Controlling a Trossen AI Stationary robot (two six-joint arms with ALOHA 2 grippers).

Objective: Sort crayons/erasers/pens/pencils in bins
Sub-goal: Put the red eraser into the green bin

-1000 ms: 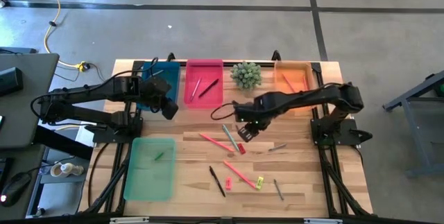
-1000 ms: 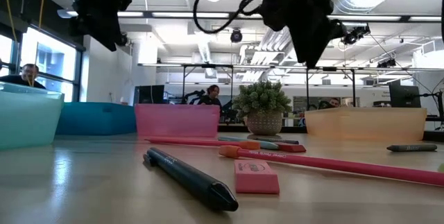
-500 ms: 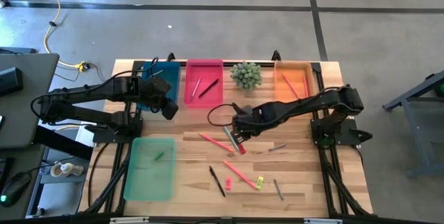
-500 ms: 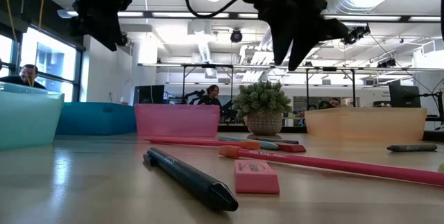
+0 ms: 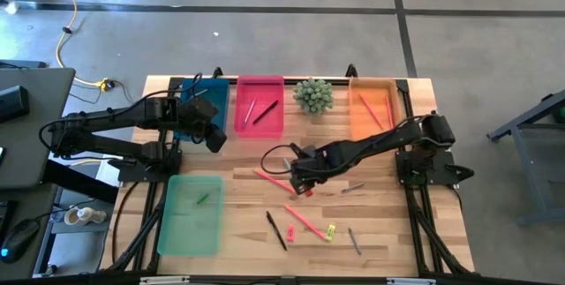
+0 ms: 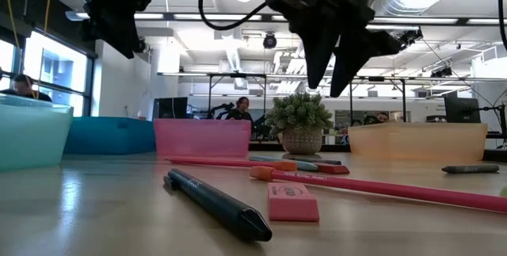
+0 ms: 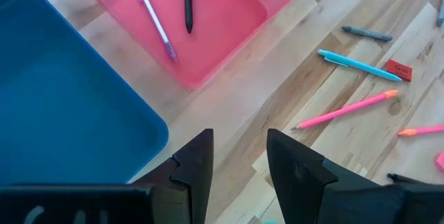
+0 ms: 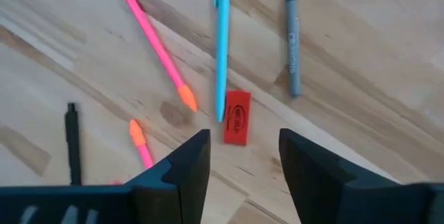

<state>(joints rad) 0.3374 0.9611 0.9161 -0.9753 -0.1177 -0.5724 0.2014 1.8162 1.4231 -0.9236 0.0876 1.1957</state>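
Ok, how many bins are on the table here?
4: teal-blue bin, pink bin and orange bin along the back edge, and a larger pale-green bin at the front left. None looks hidden.

A red eraser [image 8: 236,126] lies on bare wood, but a blue pen [image 8: 222,44] touches it and a pink pencil [image 8: 154,47] lies near.

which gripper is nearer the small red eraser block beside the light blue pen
Right. The right gripper hovers well above the small red eraser block, fingers open. The left gripper hangs by the teal-blue bin, well away.
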